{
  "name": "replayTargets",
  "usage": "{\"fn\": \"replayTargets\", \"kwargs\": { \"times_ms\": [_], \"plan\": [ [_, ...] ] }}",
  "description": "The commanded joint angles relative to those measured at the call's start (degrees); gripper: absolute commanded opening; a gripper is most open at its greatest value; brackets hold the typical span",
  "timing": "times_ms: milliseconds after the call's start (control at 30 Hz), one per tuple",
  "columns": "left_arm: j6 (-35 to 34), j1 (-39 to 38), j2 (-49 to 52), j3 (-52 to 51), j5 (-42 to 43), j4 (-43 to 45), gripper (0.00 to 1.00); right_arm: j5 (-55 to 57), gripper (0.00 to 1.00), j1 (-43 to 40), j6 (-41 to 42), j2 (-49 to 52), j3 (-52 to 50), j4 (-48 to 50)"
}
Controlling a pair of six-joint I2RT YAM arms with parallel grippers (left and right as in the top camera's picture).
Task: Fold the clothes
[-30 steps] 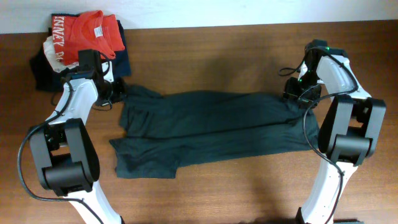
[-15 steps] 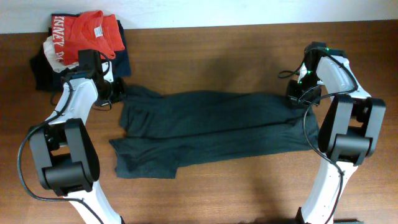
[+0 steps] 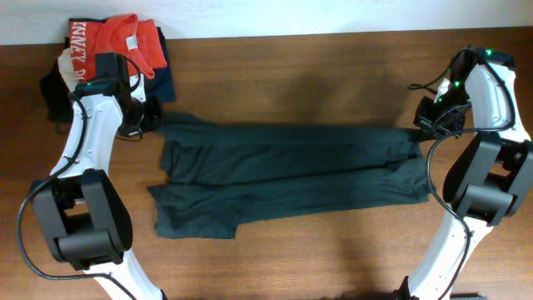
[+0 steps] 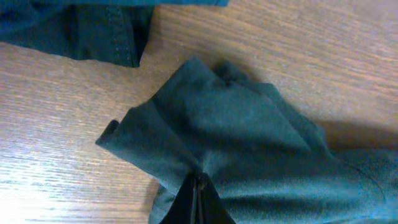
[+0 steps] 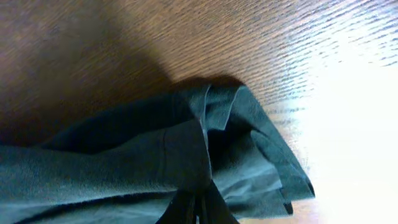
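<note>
- We have the dark T-shirt [image 3: 283, 179] lying mid-table on the wooden table [image 3: 291, 258]. It is stretched long from 9 to 3 o'clock.
- A lengthwise fold line runs through it, and a flap sticks out at its 7 o'clock corner.
- The left gripper [image 3: 152, 121] is at the shirt's 10 o'clock corner. In the left wrist view its fingers [image 4: 185, 208] are pressed together, pinching a bunched peak of the fabric. The cloth fans out toward 12 o'clock on the wood.
- The right gripper [image 3: 419, 130] is at the shirt's 2 o'clock corner. In the right wrist view its fingers [image 5: 180, 210] are closed on layered folds of the same fabric.
- Both held corners are on the far edge of the shirt. The near edge is free on the table.
- Farthest out, at the table's 11 o'clock, is a pile of clothes. A red-orange shirt [image 3: 117, 42] with white lettering sits on top of dark navy folded garments [image 3: 162, 79]. The pile is just beside the left gripper.
</note>
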Motion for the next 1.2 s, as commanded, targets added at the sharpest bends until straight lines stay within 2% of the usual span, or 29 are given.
{"fn": "replayTargets", "kwargs": {
  "times_ms": [0,267,600,733,800,867,900,933,1000,1067,1167],
  "plan": [
    [-0.3,0.1,-4.8,4.8,0.0,-3.3,0.01,0.1,0.04,-0.3,0.3,0.2,3.7,-3.2],
    [-0.3,0.1,-5.1,6.2,0.0,-19.4,0.01,0.1,0.04,-2.0,-1.3,0.1,11.1,-14.2],
    [-0.3,-0.3,-5.1,6.2,0.6,-36.2,0.01,2.3,0.04,-6.6,-2.1,-0.8,11.1,-14.2],
    [-0.3,-0.4,-5.1,6.2,0.6,-38.3,0.01,4.6,0.06,-6.7,-2.7,-0.8,11.1,-14.1],
    [-0.3,-0.4,-5.1,6.2,0.6,-38.4,0.02,4.9,0.16,-6.7,-2.8,-0.8,11.0,-14.2],
    [-0.3,-0.4,-5.1,6.2,0.6,-39.2,0.08,4.9,0.24,-6.7,-2.8,-0.8,10.9,-14.2],
    [-0.3,-0.4,-5.1,6.2,0.6,-39.9,0.18,4.9,0.40,-6.7,-2.8,-0.8,10.8,-14.2],
    [-0.3,-0.4,-5.1,6.2,0.5,-40.2,0.40,4.8,0.50,-6.7,-2.8,-0.8,10.7,-14.2],
    [-0.3,-0.4,-5.1,6.2,0.5,-40.2,0.43,4.4,0.59,-6.7,-2.8,-0.8,10.7,-14.2],
    [-0.3,-0.4,-5.1,6.2,0.7,-39.8,0.42,4.5,0.72,-6.7,-2.8,-0.8,10.7,-14.2],
    [-0.3,-0.7,-5.1,6.2,5.1,-37.5,0.42,4.4,0.74,-6.7,-2.8,-0.8,10.7,-14.0]
  ]
}}
